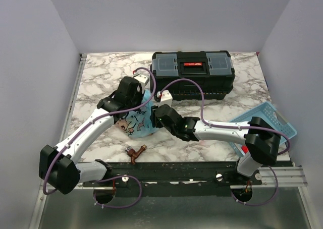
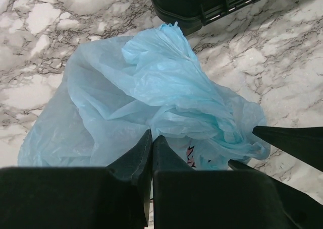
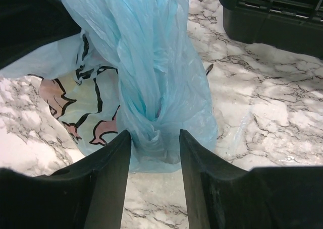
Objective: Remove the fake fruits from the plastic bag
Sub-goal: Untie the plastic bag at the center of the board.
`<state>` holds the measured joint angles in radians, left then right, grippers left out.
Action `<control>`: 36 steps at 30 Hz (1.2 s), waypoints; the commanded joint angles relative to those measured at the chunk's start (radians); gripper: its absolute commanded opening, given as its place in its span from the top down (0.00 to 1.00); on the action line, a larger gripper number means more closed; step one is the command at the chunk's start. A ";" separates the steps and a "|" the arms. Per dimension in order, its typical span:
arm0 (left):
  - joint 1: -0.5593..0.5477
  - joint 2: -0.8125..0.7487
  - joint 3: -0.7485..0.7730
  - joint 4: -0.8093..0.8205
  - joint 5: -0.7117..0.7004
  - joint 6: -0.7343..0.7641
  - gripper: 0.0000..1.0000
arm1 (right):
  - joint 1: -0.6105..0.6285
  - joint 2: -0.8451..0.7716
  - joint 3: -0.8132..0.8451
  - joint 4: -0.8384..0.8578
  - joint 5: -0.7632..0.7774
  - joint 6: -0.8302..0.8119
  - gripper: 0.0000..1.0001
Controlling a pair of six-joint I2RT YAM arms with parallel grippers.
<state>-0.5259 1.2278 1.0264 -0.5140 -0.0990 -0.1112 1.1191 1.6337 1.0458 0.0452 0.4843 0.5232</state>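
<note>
**Desk:** Marble-patterned table (image 1: 101, 77), grey walls on three sides. Where does the bag sit?

**Photographer:** The bag (image 1: 136, 124) lies left of centre in the overhead view, just below the black toolbox (image 1: 192, 75), with both arms bent over it. No fruits show anywhere; whatever is inside is hidden by the blue film.

**Desk:** And the grippers?

**Photographer:** The left gripper (image 2: 152, 138) is closed tight, its tips nipping what looks like a fold of film on the bag's upper side. The right gripper (image 3: 155, 135) stands parted, one finger on each side of the twisted neck, not visibly squeezing it.

**Desk:** So which step is this?

**Photographer:** Opening the bag, I'd judge; nothing is out yet. The next move calls for the left to hold its pinch while the right finds a separate layer, so the mouth can be spread rather than the whole bag dragged.

**Desk:** Which way does it point?

**Photographer:** The bunched top points toward the upper right of the overhead frame, at the toolbox. The long axis runs from lower left to upper right.
</note>
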 commanded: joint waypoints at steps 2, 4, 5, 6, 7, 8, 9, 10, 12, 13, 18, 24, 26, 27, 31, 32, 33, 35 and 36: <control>-0.006 -0.070 -0.015 0.048 -0.051 0.004 1.00 | 0.004 0.013 0.057 -0.015 0.027 0.008 0.53; -0.005 -0.079 -0.018 0.052 -0.120 -0.015 1.00 | 0.003 0.025 0.079 -0.033 0.034 0.004 0.59; -0.006 -0.084 -0.020 0.054 -0.157 -0.027 1.00 | 0.003 0.028 0.082 -0.037 0.037 0.004 0.62; -0.006 -0.092 -0.023 0.057 -0.199 -0.035 1.00 | 0.004 0.029 0.081 -0.035 0.038 0.004 0.65; -0.006 -0.103 -0.028 0.061 -0.232 -0.044 1.00 | 0.003 0.029 0.078 -0.032 0.041 0.007 0.68; -0.005 -0.113 -0.033 0.068 -0.270 -0.051 1.00 | 0.003 0.029 0.073 -0.029 0.048 0.014 0.72; -0.005 -0.126 -0.040 0.073 -0.307 -0.060 1.00 | 0.004 0.028 0.068 -0.028 0.057 0.023 0.75; -0.005 -0.138 -0.048 0.080 -0.356 -0.070 1.00 | 0.004 0.027 0.062 -0.027 0.062 0.031 0.79; -0.004 -0.159 -0.063 0.092 -0.436 -0.091 1.00 | 0.004 0.026 0.051 -0.017 0.063 0.034 0.87; -0.003 -0.171 -0.071 0.100 -0.453 -0.091 1.00 | 0.003 0.028 0.048 -0.013 0.063 0.036 0.92; 0.001 -0.207 -0.094 0.127 -0.541 -0.114 1.00 | 0.003 0.040 0.031 -0.004 0.054 0.062 0.99; 0.028 -0.254 -0.117 0.147 -0.585 -0.142 1.00 | 0.002 0.022 -0.048 0.041 0.032 0.109 0.99; 0.040 -0.275 -0.126 0.155 -0.590 -0.156 1.00 | 0.004 0.007 -0.087 0.085 0.018 0.116 0.99; 0.046 -0.284 -0.130 0.156 -0.592 -0.164 1.00 | 0.003 -0.002 -0.117 0.119 0.010 0.122 0.99; 0.063 -0.320 -0.146 0.171 -0.609 -0.185 1.00 | 0.003 -0.023 -0.179 0.222 -0.031 0.142 0.99; 0.064 -0.332 -0.151 0.176 -0.617 -0.186 1.00 | 0.003 -0.024 -0.185 0.238 -0.043 0.145 0.99; 0.064 -0.343 -0.156 0.180 -0.627 -0.188 1.00 | 0.003 -0.028 -0.192 0.255 -0.052 0.149 0.99; 0.064 -0.368 -0.167 0.195 -0.635 -0.189 1.00 | 0.003 -0.034 -0.204 0.285 -0.067 0.158 0.99; 0.064 -0.378 -0.175 0.210 -0.624 -0.182 1.00 | 0.003 -0.038 -0.208 0.300 -0.076 0.158 0.99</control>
<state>-0.4690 0.9028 0.8764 -0.3771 -0.6670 -0.2806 1.1194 1.6409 0.8604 0.2371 0.4541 0.6525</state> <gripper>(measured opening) 0.003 0.011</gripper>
